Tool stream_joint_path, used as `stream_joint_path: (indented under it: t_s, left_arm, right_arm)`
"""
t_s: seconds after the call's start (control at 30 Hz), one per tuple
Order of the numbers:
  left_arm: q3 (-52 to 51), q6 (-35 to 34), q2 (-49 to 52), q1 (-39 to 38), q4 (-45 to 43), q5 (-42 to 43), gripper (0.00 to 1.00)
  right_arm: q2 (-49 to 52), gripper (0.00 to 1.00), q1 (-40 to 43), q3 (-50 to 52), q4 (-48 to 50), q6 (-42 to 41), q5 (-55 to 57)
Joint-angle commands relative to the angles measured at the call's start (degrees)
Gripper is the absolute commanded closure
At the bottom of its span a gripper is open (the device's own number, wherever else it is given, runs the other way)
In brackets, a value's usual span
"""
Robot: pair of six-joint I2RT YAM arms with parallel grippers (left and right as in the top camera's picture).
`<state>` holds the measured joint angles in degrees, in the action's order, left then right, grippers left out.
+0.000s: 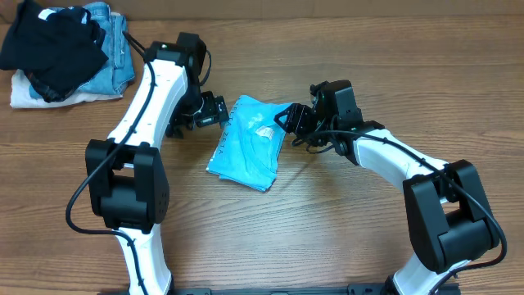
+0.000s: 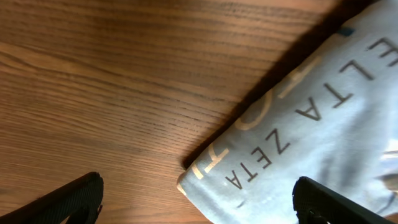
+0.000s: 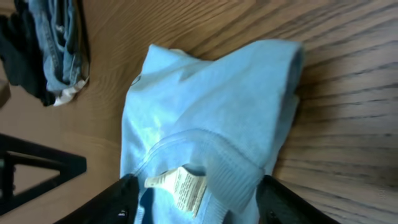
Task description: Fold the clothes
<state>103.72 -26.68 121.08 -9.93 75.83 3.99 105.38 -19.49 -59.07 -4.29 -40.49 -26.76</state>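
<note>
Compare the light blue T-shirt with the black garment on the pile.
The T-shirt is sky blue with printed lettering; the black garment is black throughout. The T-shirt lies folded fairly flat on its own; the black garment sits crumpled atop jeans. Both are clothing.

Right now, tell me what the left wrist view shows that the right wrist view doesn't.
Only left wrist: white printed lettering on the T-shirt, the left tool open wide over its corner. Only right wrist: the collar with its white label between the fingers of the right tool, plus jeans and a black garment. Both: the light blue T-shirt on the wooden table.
</note>
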Motion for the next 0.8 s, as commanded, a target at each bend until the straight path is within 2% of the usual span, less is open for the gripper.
stream_joint_path:
  t_s: [0.0, 0.17, 0.53, 0.77]
  left_arm:
    - [-3.1, -0.8, -0.1, -0.3, -1.8, 0.8, 0.00]
    - [-5.3, -0.8, 0.0, -0.3, -3.1, 1.0, 0.00]
    - [-5.8, -0.8, 0.0, -0.3, -3.3, 1.0, 0.00]
    - [-5.8, -0.8, 0.0, -0.3, -3.4, 0.9, 0.00]
  right_arm:
    - [-0.4, 0.40, 0.2, -0.6, 0.7, -0.2, 3.4]
    - [1.1, 0.49, 0.2, -0.6, 2.4, -0.3, 3.8]
    - [1.6, 0.95, 1.0, -0.6, 2.0, -0.3, 6.8]
    - [1.6, 0.96, 3.8, -0.7, -0.4, 0.0, 7.7]
